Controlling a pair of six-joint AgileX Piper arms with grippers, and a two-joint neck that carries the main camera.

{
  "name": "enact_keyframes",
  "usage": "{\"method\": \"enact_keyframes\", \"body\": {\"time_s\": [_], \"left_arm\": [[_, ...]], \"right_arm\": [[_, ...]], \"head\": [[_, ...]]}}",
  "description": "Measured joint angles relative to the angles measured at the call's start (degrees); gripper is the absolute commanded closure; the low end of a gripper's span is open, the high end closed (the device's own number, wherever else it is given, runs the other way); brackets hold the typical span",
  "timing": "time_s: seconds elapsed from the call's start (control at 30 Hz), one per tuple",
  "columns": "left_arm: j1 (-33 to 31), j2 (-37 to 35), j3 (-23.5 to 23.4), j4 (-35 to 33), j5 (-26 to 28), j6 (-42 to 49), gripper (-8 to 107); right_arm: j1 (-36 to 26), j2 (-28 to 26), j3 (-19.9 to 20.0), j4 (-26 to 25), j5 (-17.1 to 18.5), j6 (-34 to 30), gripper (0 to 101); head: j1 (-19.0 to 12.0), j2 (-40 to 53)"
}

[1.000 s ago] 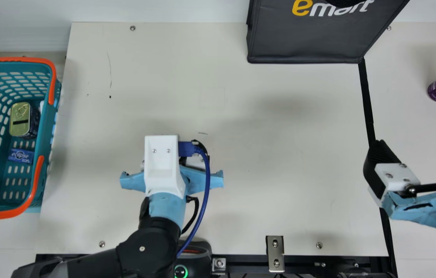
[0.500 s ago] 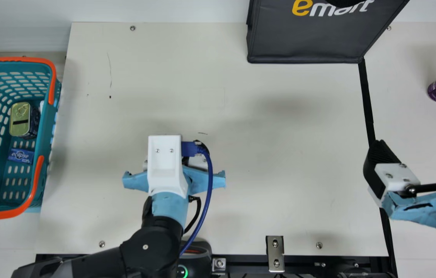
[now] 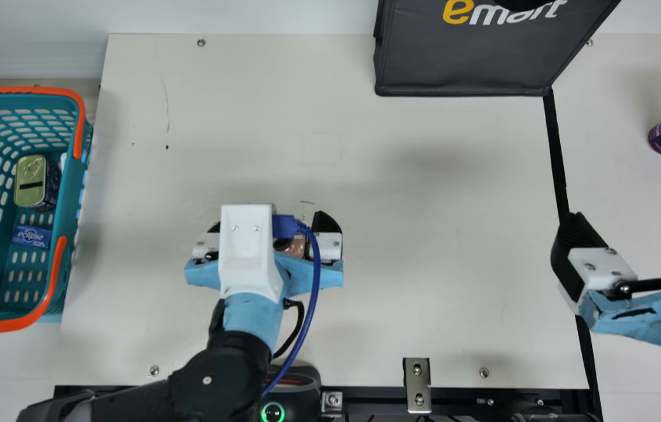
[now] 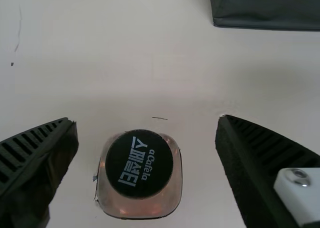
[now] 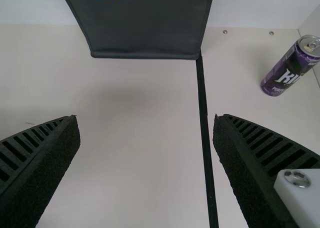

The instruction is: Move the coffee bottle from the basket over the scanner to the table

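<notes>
Black-capped coffee btl, white print | on tbl | L end effector spread | R end effector spread

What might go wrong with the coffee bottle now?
The coffee bottle stands on the table between the left gripper's open jaws, with a gap on each side.

If the arm swings sideways, a jaw might bump the bottle and tip it over.

If the jaws shut while it's between them, they might pinch or drag it.
</notes>
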State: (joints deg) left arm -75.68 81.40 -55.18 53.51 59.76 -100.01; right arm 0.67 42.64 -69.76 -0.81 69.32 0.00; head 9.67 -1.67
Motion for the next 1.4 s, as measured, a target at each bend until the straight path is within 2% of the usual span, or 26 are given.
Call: {"method": "enact_keyframes", "body": {"time_s": [0.37,0.93,1.2,1.4], "left_arm": [[3.6,-10.2,0.4,-6.6,-2.1,11.6,9],[12.1,-25.6,-0.5,-24.1,0.9,38.5,9],[15.3,-28.5,-0.7,-30.6,1.7,48.6,9],[14.3,-27.8,-2.2,-32.3,2.8,51.4,9]], "right_arm": [[0.0,0.0,0.0,0.0,0.0,0.0,6],[0.0,0.0,0.0,0.0,0.0,0.0,6],[0.0,0.0,0.0,0.0,0.0,0.0,6],[0.0,0.0,0.0,0.0,0.0,0.0,6]], "head": [[0.0,0.0],[-0.1,0.0],[0.0,0.0],[0.0,0.0]]}}
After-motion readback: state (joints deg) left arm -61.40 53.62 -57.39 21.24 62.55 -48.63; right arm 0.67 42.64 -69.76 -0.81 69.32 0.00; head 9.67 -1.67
